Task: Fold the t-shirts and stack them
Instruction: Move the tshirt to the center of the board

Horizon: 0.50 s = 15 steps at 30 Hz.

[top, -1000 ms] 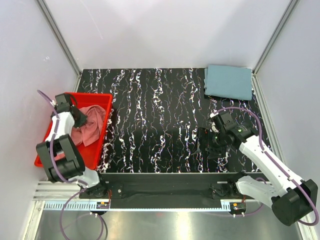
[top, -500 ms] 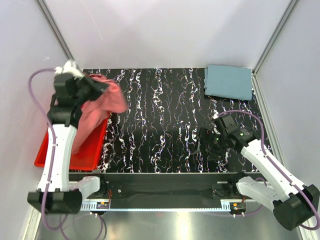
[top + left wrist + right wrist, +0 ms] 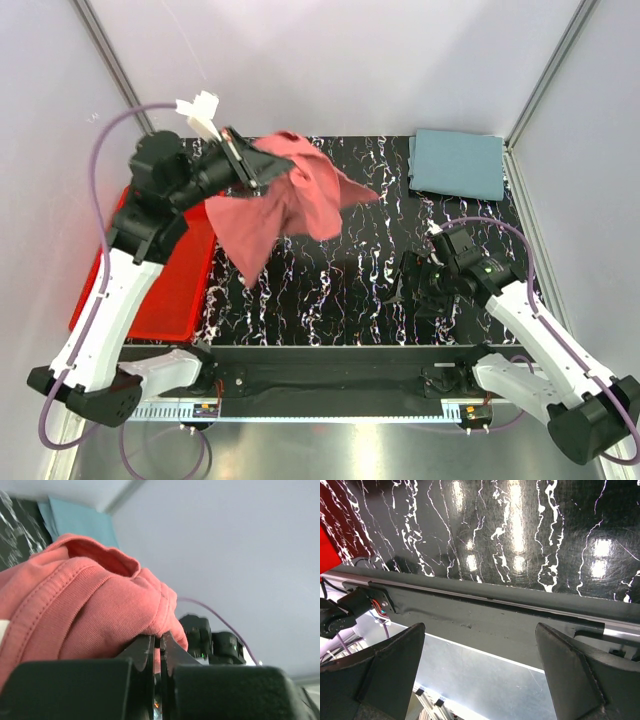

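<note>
Above black white-veined table (image 3: 330, 270), top view: left gripper (image 3: 250, 165) raised, clenched on crumpled salmon-pink cotton t-shirt (image 3: 290, 200), which hangs in air just right of red plastic bin (image 3: 180, 290). Folded teal t-shirt (image 3: 458, 163) lies flat at far right corner. Right gripper (image 3: 408, 282) low over table, near front edge. Left wrist view: jaws pinched tight on salmon-pink t-shirt's fold; teal t-shirt behind. Right wrist view: fingers (image 3: 390, 665) spread wide, grasping nothing, table beneath.

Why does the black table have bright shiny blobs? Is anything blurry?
Right wrist view: lights glare off the glossy table as white patches. Left wrist view: the left gripper looks soft up close; the pink shirt looks sharp.
</note>
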{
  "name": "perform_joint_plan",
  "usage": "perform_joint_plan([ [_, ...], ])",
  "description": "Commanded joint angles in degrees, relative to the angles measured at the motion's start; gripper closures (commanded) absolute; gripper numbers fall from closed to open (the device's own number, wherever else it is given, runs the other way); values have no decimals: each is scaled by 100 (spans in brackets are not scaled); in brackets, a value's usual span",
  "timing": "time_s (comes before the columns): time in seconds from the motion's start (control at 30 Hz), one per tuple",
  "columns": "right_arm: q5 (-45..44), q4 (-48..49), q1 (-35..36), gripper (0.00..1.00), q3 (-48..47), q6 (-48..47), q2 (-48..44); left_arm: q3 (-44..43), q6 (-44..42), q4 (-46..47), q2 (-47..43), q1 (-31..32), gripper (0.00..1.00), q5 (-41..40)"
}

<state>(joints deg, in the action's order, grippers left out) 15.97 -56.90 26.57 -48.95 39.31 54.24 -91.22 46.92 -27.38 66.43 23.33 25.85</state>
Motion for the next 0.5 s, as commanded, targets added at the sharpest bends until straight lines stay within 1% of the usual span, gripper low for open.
perform_joint_plan([
  [0.0,-129,-5,-2,0,-177,86,-141,710,565,980,-52,285,100,281],
  [0.13,-155,13,-2,0,-185,-28,-124,1070,450,892,115,733,100,202],
  [0.23,-138,92,-2,0,-176,-213,16,1474,345,488,317,822,99,0],
  [0.27,-112,135,-2,0,-176,-370,138,1876,362,505,335,831,99,-1],
  [0.33,-85,311,-2,0,-159,-555,323,2352,441,776,353,909,98,-1],
  [0.37,-76,355,-2,1,-150,-704,429,2563,502,830,361,936,94,-9],
  [0.4,-50,373,-2,0,-211,-775,699,2922,607,865,370,962,74,-1],
  [0.43,29,373,-2,0,-264,-863,859,3030,617,813,396,1041,66,-9],
  [0.47,299,382,6,0,-308,-1072,1008,3101,591,691,388,1094,57,-244],
])
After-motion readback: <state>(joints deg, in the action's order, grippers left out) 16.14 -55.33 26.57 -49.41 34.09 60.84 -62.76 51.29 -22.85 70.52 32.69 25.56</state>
